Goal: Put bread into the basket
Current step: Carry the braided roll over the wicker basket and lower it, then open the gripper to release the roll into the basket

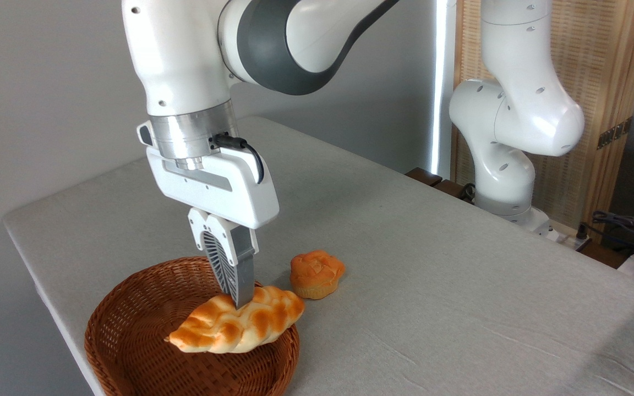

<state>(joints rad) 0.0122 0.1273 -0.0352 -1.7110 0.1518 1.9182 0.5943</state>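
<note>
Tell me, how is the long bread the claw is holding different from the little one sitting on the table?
The braided loaf is long with tapered ends; the small bun is round and muffin-shaped. The loaf is pale cream with toasted golden bumps; the bun is a more even orange. The loaf is pinched in the gripper over the basket; the bun stands free on the table, outside the basket. Both look like baked goods with browned tops.

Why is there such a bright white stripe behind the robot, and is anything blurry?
In the camera view, the stripe looks like overexposed daylight through a gap beside the wooden screen. The bread, basket and gripper look sharp, with soft shadows.
</note>
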